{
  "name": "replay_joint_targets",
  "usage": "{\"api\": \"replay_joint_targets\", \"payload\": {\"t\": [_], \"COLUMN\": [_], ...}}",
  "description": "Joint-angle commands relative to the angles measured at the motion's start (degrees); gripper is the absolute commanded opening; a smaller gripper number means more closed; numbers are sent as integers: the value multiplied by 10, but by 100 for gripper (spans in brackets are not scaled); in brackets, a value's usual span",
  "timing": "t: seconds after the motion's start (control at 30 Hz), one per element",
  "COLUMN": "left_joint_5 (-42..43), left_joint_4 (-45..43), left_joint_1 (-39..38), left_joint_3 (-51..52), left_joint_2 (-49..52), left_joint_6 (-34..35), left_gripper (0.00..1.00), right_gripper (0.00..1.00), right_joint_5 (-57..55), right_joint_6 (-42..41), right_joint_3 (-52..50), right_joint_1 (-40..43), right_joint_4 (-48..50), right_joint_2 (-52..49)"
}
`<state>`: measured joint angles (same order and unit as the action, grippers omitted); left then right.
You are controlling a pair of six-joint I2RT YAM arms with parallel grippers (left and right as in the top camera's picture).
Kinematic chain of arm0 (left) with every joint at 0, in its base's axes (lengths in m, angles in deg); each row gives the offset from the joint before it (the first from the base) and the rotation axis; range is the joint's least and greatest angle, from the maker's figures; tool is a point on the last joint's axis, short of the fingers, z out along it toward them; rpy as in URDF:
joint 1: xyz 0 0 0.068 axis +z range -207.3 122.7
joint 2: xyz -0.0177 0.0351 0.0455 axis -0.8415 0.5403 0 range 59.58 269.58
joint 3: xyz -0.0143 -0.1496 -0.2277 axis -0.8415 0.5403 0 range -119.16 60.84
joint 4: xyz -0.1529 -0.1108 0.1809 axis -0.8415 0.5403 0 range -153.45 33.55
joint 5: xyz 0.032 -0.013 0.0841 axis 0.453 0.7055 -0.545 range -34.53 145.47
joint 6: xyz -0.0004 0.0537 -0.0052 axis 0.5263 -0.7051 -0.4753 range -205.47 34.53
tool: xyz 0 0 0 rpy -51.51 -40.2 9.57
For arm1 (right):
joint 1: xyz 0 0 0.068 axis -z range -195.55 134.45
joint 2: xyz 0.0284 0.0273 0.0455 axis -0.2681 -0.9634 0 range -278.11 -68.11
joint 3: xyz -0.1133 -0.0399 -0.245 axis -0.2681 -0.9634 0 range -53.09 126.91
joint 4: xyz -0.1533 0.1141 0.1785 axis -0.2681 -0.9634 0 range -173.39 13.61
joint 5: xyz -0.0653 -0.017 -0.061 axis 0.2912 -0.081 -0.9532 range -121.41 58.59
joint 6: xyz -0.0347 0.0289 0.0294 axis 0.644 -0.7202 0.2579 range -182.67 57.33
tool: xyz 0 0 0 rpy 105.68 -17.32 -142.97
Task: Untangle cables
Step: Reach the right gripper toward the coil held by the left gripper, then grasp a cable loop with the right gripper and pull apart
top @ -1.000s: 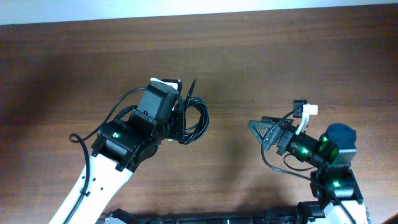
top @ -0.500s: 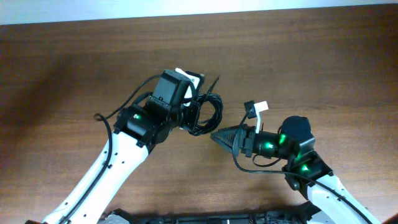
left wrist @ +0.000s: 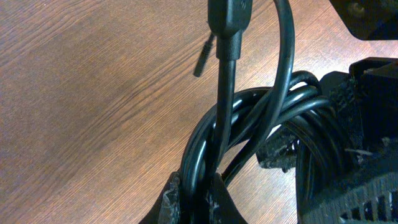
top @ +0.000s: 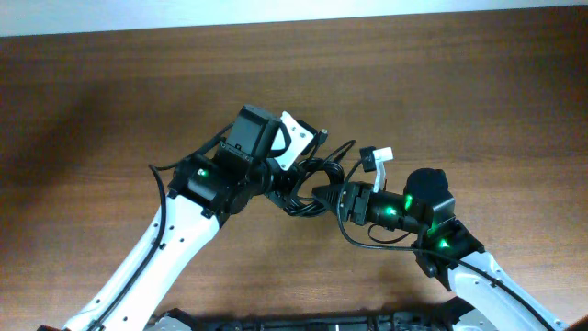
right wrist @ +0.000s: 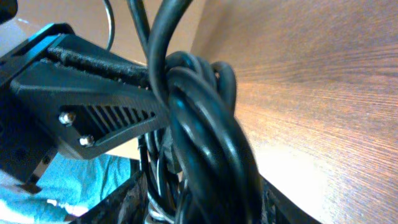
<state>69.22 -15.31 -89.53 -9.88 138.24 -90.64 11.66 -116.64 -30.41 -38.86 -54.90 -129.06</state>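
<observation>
The left claw (top: 278,181) is clamped on the cables (top: 308,185), a tight black coil. In the left wrist view, strands of the coil pass between the claw's fingertips (left wrist: 169,205). One loose end (left wrist: 201,57) sticks out beyond the left claw, over the desk (top: 110,110). The right claw (top: 323,195) sits just right of the left claw, its jaws on either side of the same coil. Whether they squeeze it I cannot tell.

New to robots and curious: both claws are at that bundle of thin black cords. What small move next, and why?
Probably the right gripper should close on the strands between its fingers: the left gripper clamps the coiled thin black cables, and the right fingers straddle the bundle.
</observation>
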Motion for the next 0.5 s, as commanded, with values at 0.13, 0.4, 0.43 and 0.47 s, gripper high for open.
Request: {"api": "replay_joint_targets", "payload": {"t": [0.13,0.4,0.43,0.47], "left_joint_5": [17,-29,-65,-94], "left_joint_4": [21,18,17,17], "left_joint_1": [0,1,3,9], "left_joint_3": [0,0,-3,-10], "left_joint_2": [-4,-5,-5,-5], "left_joint_6": [-10,-22,-12,17], "left_gripper": [0,0,8,38], "right_gripper": [48,4,4,4], "right_joint_5": [-18,-63,-76,-94], "right_joint_6": [12,12,12,9], "right_joint_3": [8,8,8,8], "right_joint_1": [-4,-4,-4,-4], "right_joint_4": [2,2,2,2], "right_joint_2": [-3,-3,-3,-3]}}
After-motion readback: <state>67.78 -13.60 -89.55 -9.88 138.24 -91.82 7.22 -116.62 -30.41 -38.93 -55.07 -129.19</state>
